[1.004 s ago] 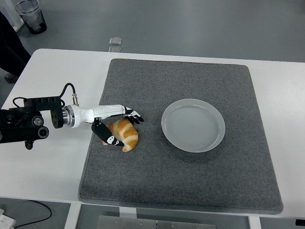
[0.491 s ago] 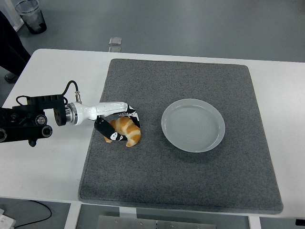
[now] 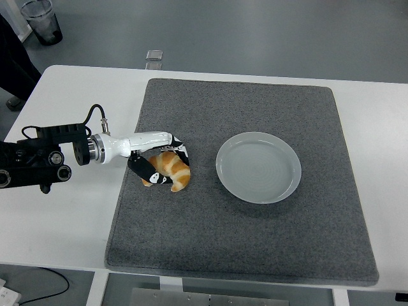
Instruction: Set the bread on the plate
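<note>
Your left hand (image 3: 159, 167) is grasping the bread (image 3: 171, 171), with fingers curling over its top and the thumb pressing in from the near side. The bread is sitting at the left part of the grey mat (image 3: 242, 223), apart from the plate (image 3: 258, 167) on its right, and whether it is touching the mat or just clear of it is not something you can tell from this view. You are working the pick-up step (the grasp looks closed, the carry not yet begun). The plate is lying empty, with bare mat between it and the bread. Your next move is asking for a clean lift, then a sweep to the right until the bread is hanging over the plate's middle, and only there a lowering and an opening of the fingers. The right arm is not showing.
</note>
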{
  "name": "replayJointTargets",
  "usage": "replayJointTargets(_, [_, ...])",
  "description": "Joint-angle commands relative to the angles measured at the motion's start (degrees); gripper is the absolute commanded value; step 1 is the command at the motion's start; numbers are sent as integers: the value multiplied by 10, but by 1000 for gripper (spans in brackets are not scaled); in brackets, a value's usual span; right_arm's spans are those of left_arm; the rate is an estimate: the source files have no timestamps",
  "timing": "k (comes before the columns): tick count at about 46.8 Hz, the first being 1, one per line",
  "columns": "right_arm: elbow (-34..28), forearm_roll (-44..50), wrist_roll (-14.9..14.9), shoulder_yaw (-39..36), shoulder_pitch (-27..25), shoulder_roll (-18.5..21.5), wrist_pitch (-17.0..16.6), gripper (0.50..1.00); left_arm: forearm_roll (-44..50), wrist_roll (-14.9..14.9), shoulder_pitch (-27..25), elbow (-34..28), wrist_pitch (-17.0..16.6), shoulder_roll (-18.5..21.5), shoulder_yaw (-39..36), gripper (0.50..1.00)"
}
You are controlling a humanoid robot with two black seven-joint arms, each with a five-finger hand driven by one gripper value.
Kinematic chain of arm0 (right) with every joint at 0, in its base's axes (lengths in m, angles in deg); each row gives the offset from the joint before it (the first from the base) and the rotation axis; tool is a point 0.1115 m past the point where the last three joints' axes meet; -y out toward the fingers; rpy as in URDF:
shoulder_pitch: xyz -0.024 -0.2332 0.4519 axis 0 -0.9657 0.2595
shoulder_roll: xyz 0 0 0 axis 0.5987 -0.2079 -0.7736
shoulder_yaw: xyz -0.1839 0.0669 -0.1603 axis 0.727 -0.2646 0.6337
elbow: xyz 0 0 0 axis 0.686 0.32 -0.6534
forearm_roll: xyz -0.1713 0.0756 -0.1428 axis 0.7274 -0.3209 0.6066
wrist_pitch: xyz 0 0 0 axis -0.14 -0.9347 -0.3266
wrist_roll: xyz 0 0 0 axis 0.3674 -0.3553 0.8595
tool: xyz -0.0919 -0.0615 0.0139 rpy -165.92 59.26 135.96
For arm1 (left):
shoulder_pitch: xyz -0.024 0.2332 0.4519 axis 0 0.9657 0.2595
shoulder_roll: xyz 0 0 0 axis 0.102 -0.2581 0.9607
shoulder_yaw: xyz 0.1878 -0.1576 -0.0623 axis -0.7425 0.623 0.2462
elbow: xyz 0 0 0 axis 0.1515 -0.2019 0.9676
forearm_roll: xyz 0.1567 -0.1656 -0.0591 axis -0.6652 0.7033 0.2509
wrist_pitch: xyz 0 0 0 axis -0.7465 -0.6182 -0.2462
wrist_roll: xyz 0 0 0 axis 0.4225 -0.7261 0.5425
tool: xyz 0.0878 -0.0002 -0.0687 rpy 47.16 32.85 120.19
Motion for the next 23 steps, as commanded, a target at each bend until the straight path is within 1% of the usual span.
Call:
replayJointTargets(1, [0, 0, 0, 0, 0, 0, 1, 952, 2, 0, -9, -2, 0, 1, 1, 500])
replayJointTargets(11, [0, 0, 0, 0, 0, 0, 1, 952, 10, 1, -57, -9, 2, 4, 2, 500])
replayJointTargets(23, [0, 0, 0, 0, 0, 0, 0, 952, 48, 1, -147, -19, 9, 9, 2, 500])
